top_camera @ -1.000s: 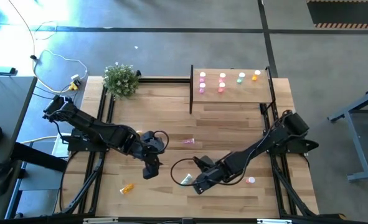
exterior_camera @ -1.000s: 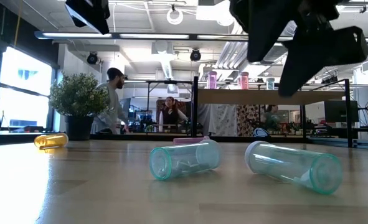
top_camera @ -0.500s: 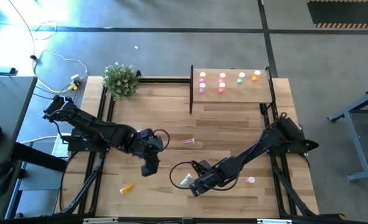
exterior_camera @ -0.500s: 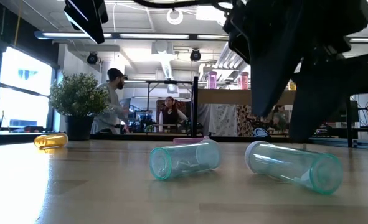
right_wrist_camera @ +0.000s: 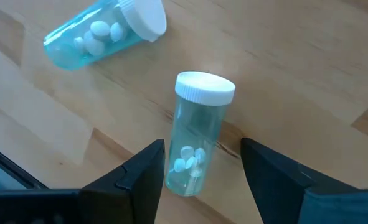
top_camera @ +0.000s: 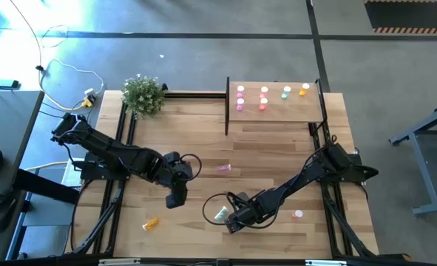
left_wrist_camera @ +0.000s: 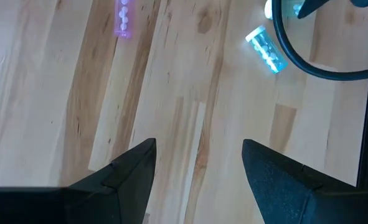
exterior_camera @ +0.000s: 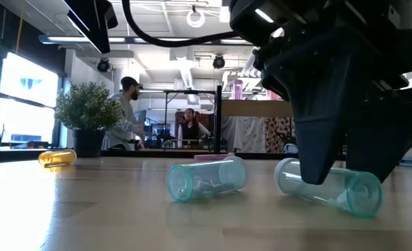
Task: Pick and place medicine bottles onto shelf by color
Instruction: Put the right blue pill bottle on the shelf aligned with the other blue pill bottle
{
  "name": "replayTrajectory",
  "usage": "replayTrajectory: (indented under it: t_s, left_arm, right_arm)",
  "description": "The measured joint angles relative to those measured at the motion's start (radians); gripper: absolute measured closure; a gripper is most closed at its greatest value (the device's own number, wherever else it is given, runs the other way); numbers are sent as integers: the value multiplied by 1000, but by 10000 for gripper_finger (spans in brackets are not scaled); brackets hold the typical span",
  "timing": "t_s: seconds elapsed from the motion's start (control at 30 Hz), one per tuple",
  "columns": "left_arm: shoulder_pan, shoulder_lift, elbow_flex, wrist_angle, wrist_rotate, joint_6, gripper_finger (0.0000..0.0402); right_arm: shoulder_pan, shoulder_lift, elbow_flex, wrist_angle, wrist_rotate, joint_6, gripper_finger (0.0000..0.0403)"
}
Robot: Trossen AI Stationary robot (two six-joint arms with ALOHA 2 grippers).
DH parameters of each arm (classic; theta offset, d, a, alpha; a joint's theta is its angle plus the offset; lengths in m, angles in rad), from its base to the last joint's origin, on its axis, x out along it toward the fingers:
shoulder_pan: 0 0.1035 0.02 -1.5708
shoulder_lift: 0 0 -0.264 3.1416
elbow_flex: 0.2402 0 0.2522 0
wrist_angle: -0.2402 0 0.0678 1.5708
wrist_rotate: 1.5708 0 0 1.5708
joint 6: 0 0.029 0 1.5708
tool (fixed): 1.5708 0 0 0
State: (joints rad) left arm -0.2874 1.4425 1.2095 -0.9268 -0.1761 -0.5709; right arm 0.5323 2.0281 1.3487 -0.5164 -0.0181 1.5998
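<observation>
The counter [top_camera: 203,140] spreads beneath me, with the shelf [top_camera: 277,111] far beyond my right gripper [right_wrist_camera: 201,163]. My left gripper [left_wrist_camera: 198,158] hangs spread and empty. My right gripper's fingers [right_wrist_camera: 145,168] stand apart, straddling one lying green bottle [right_wrist_camera: 196,134]; contact is unclear. A second green bottle [right_wrist_camera: 103,31] lies just past it.

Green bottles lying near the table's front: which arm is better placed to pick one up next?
Right. The right gripper is open astride one green bottle; the left gripper hangs open over bare wood, farther off.
</observation>
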Motion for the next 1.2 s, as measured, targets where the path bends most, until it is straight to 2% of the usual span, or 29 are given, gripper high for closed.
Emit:
replayTrajectory:
  t_s: [0.4, 0.7, 0.9, 1.07, 1.2]
  left_arm:
    - [0, 0, 0, 0, 0, 25, 174]
    - [6, -11, 3, -3, 1, 75, 174]
    - [31, -48, 22, -11, 2, 103, 174]
    - [71, -104, 21, -10, -4, 133, 174]
    - [102, -144, 21, 0, -50, 167, 174]
  right_arm:
    - [-4, 3, 0, -1, -18, -2, 316]
    - [17, -3, -2, 20, 31, -29, 319]
    - [40, -72, -2, 42, 169, -28, 321]
    - [45, -144, -2, 45, 357, -54, 321]
    - [44, -208, -2, 16, 533, -116, 322]
